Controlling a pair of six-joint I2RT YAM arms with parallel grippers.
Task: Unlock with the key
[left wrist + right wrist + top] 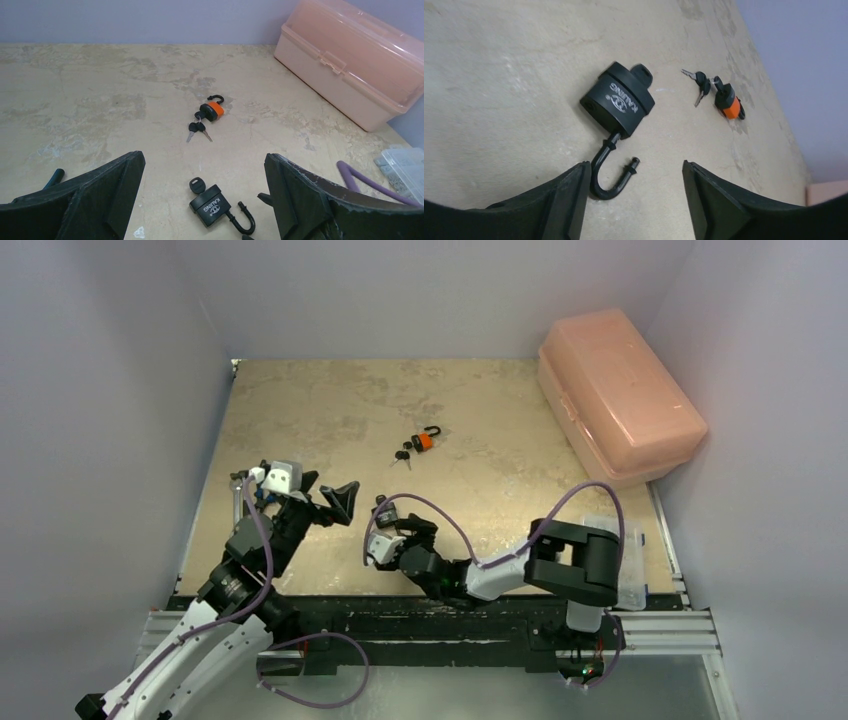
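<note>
Padlock (pixel 618 105), the black one, lies flat on the table (pixel 100 100) with its key (pixel 641 75) seated in the body and its shackle (pixel 613 144) swung free, so the unlocking looks done. The right tool (pixel 635 170) gapes wide just beside the shackle, gripping nothing. The left tool (pixel 204 160), even wider, hangs farther off. An orange padlock (pixel 214 110) with keys lies well apart.

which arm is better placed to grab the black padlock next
Right, probably. The right gripper is open, and the black padlock lies close, its shackle right at the fingertips. The left gripper is open too, but the padlock looks smaller in its view, so it seems farther off.
</note>
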